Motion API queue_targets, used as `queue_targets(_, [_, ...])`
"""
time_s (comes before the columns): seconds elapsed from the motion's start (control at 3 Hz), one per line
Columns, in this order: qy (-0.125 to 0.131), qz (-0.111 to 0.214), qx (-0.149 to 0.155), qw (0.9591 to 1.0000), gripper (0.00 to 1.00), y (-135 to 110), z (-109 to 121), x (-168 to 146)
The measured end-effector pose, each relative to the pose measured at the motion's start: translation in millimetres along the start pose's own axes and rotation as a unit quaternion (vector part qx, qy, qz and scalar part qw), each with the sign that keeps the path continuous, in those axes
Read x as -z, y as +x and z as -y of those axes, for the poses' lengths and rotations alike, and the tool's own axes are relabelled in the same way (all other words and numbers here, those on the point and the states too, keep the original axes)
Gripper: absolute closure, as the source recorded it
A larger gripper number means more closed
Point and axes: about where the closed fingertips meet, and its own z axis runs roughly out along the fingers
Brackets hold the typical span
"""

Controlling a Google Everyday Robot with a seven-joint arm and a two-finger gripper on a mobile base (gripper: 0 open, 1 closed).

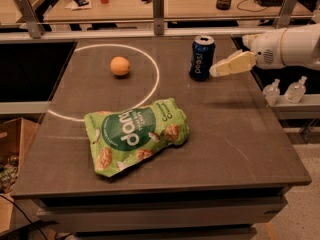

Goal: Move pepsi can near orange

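The desk (235, 129) is the biggest thing here, a dark grey top that fills most of the view. On its far left part a thin white circle (156, 69) is drawn.

Next in size is the green snack bag (136, 135). It lies flat toward the near left of the desk, and its upper edge crosses the near part of the white line.

My arm (295, 46) comes in from the right side, white and thick, over the far right edge of the desk. At its end is my claw (215, 71), pale yellow, pointing left and a little down. Its tip is just beside the right side of the pepsi can (202, 58), at the height of the can's lower half. I cannot tell if the tip touches the can, and I cannot tell how far the claw is open. It does not have hold of anything that I can see.

The pepsi can stands upright at the far side of the desk, just outside the circle on its right.

The orange (120, 66) rests inside the circle, well apart from the can, to its left.

Two small clear bottles (271, 91) stand on a lower ledge beyond the desk's right edge, below my arm.
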Motion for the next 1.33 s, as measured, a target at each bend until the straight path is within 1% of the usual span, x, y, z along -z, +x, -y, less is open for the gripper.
queue_targets(0.33, [-0.01, 0.033, 0.026, 0.9991, 0.0, -11, -11, -30])
queue_targets(0.67, [-0.011, 0.042, 0.04, 0.9983, 0.0, -10, -15, -68])
queue_targets(1.0, [-0.01, 0.049, 0.039, 0.998, 0.0, -11, -14, -80])
queue_targets(1.33, [-0.011, 0.06, 0.036, 0.9975, 0.17, -13, -11, -84])
